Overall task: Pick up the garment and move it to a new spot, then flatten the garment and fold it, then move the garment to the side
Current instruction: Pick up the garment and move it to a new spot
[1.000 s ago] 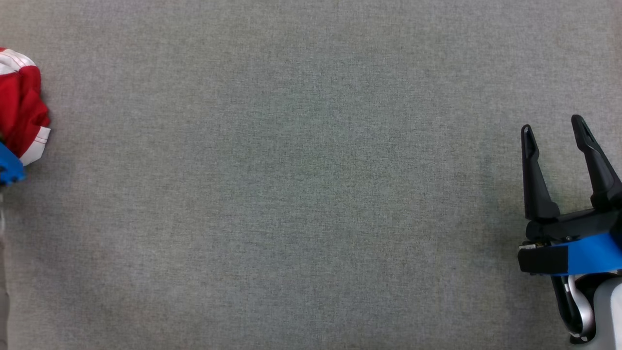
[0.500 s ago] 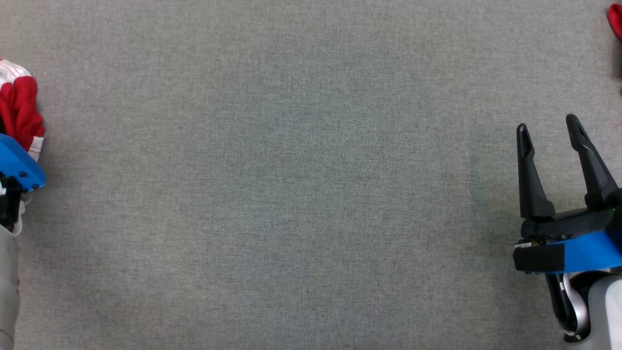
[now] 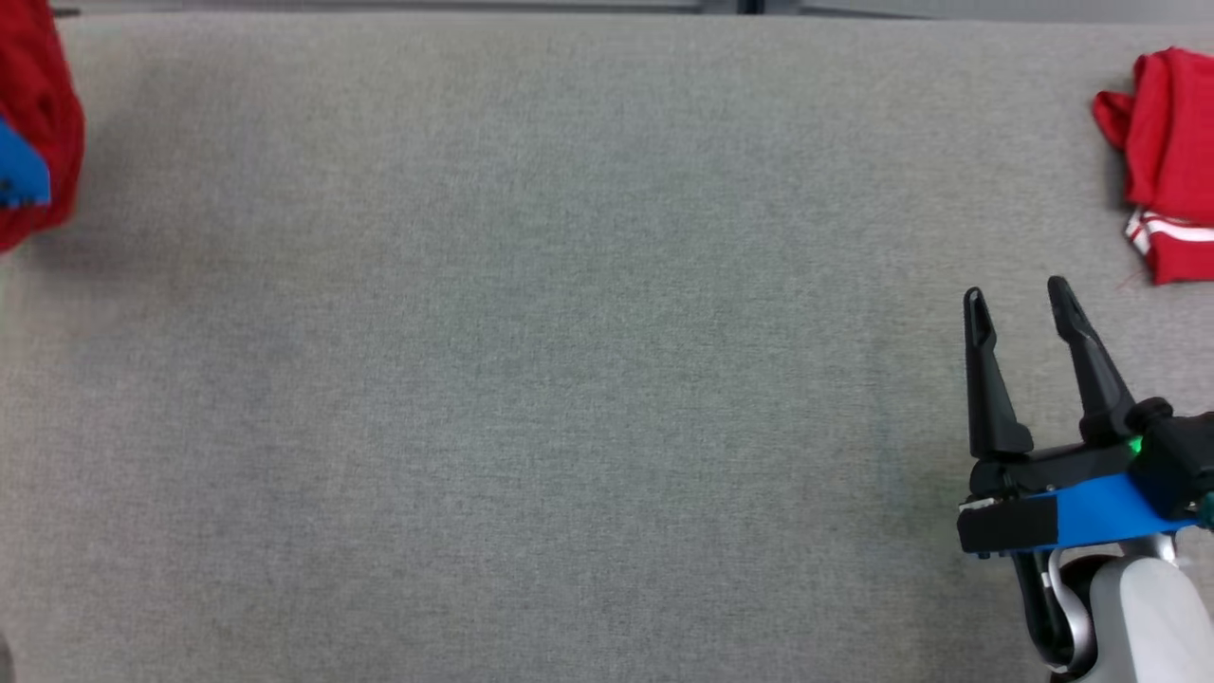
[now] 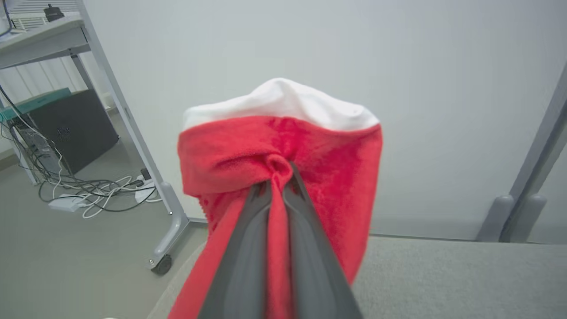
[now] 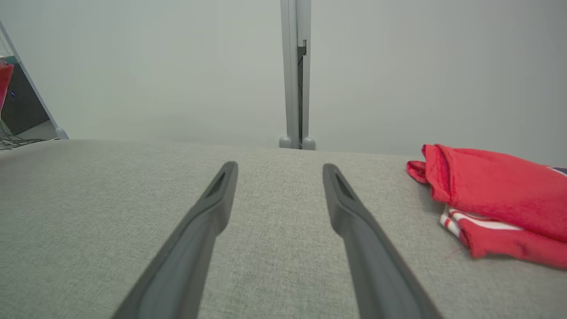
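Holding the red garment [image 4: 310,150] bunched between clamped fingers, the left gripper [image 4: 278,179] hangs at the grey table's [image 3: 569,379] left edge. The right gripper [image 3: 1018,302] hovers parted over its right side. Pick-up looks done; next, carry it toward the table's middle.

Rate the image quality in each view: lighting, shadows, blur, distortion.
Head view: flat, even light on the table, a soft shadow beside the held garment, no glare. Left wrist view: the left gripper near the lens is blurred, the metal frame leg leans, likely wide-angle distortion. Right wrist view: the right gripper blurs toward the bottom edge, the folded garment is sharp.
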You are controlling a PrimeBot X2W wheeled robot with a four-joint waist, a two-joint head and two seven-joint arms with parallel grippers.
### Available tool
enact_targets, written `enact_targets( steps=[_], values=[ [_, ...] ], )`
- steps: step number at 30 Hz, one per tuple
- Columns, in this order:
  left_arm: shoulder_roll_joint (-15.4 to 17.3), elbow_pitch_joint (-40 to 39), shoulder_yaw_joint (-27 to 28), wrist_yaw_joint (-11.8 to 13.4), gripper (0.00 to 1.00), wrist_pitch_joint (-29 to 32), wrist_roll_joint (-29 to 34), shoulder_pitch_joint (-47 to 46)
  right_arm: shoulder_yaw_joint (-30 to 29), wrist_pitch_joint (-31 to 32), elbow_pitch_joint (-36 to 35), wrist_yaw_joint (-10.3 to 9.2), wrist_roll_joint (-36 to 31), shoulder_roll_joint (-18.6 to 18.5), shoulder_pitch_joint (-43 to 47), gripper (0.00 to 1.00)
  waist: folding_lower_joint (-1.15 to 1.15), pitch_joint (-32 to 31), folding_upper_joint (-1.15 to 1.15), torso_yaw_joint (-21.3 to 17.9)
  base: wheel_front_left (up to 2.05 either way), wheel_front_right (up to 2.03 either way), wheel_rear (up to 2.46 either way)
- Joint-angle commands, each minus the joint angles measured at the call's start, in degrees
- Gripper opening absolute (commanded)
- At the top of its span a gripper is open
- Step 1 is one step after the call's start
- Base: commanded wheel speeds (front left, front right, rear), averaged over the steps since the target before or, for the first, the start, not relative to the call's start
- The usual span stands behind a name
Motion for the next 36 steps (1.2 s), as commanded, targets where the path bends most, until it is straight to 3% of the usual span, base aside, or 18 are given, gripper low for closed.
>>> enact_targets(
  steps=[1,7,19,26,36],
  values=[
    [-0.5,-1.91,-0.34,-0.01,0.0,-0.65,0.4,-1.68,-0.11,-0.71,0.91,0.01,0.67,0.24,0.32,1.0,0.0,-1.74,0.01,-1.31,0.0,0.0,0.0],
    [-1.84,-11.13,-2.91,0.43,0.0,-1.02,2.39,-5.24,0.31,-2.6,4.51,0.01,2.54,1.27,0.46,1.0,0.0,-4.91,0.01,-4.63,0.0,0.0,0.0],
    [-6.46,-29.75,-9.92,0.17,0.0,6.31,3.63,-7.99,2.86,-4.27,8.91,0.01,7.9,1.6,0.03,1.0,0.0,-6.78,0.01,-15.53,0.0,0.0,0.0],
    [-9.33,-33.78,-13.57,0.12,0.0,8.28,3.3,-3.05,3.08,-4.29,8.01,0.01,9.4,1.6,0.7,1.0,0.0,-6.79,0.01,-18.63,0.0,0.0,0.0],
    [-12.86,-34.68,-17.62,2.77,0.0,6.97,0.69,15.56,3.75,-4.3,7.87,0.01,10.47,1.6,1.04,1.0,0.0,-7.1,0.01,-19.38,0.0,0.0,0.0]
  ],
)
